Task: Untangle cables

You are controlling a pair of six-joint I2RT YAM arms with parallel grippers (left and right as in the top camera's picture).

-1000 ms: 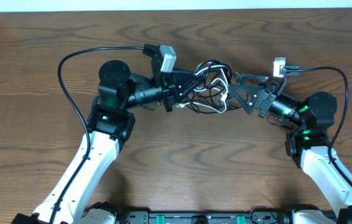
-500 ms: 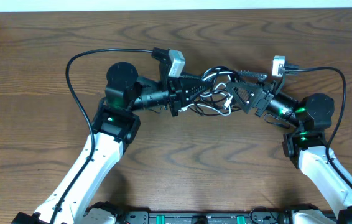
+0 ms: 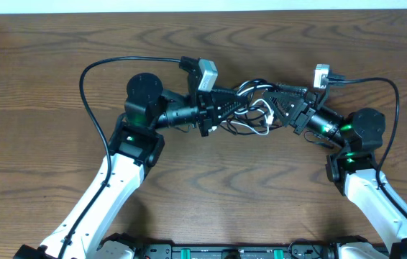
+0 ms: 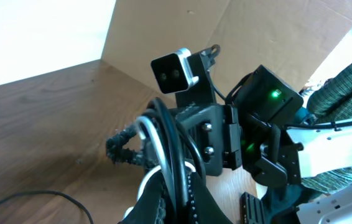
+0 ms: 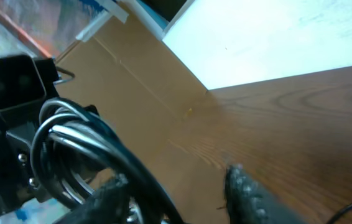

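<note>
Cables (image 3: 249,128) fill the gap between left claw (image 3: 234,106) and right claw (image 3: 279,108); table (image 3: 247,194) around open.

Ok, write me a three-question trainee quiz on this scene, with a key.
1. True or false: the cables lie spread apart, one by one, across the table.
2. Which gripper is shut on the cables? A. left B. right C. neither
3. Fill in: most cables are black; one is ____.
Key: 1 false, they are bunched together. 2 A, the left gripper. 3 white.
</note>
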